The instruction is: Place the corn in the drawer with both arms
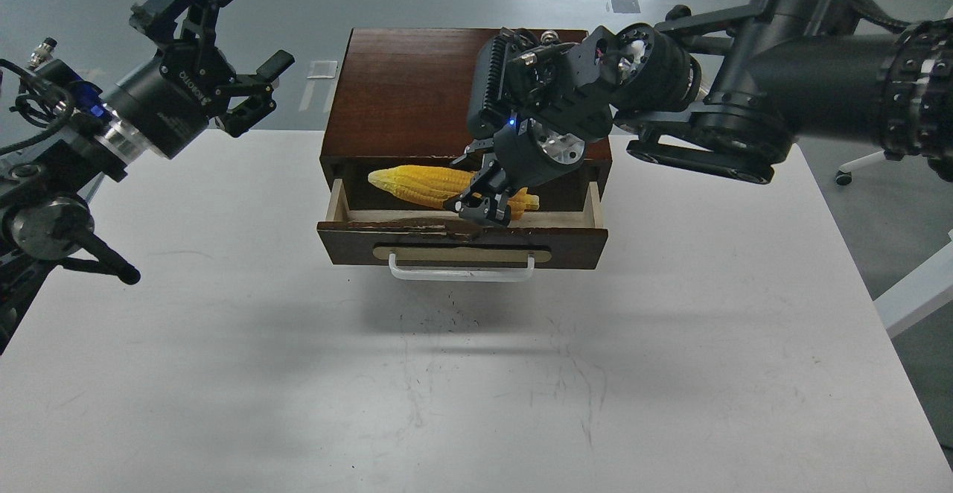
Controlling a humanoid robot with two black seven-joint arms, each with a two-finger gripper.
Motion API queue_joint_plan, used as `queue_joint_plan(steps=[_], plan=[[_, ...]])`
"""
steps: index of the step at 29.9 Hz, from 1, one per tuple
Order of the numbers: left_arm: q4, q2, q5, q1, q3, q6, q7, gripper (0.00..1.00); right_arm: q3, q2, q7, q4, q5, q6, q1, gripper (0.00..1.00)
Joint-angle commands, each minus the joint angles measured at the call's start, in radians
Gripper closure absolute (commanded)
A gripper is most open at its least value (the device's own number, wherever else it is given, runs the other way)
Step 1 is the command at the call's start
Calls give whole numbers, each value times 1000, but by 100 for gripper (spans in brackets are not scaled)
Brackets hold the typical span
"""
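Note:
The yellow corn (417,180) lies lengthwise inside the open drawer (573,243), with its tapered tip to the left. My right gripper (476,186) reaches down into the drawer over the right half of the corn. Its fingers stand spread on either side of the cob and no longer clamp it. My left gripper (260,24) is open and empty. It is held in the air to the left of the wooden box (406,83), well apart from it.
The box stands at the back middle of a white table (476,374). The drawer's white bar handle (461,273) faces me. A white chair base (878,158) and a second white tabletop (923,292) stand at the right.

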Motion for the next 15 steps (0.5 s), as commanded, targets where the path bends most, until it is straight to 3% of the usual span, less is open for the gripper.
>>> queue_joint_plan(steps=[1, 10, 15], plan=[[0, 0, 0, 0, 0, -1, 0, 1, 10, -18, 0, 6, 7, -1, 15, 43], [0, -3, 0, 0, -2, -1, 0, 1, 91, -174, 0, 15, 113, -1, 96, 35], [0, -3, 0, 0, -2, -6, 0, 1, 129, -309, 0, 17, 287, 2, 82, 14]])
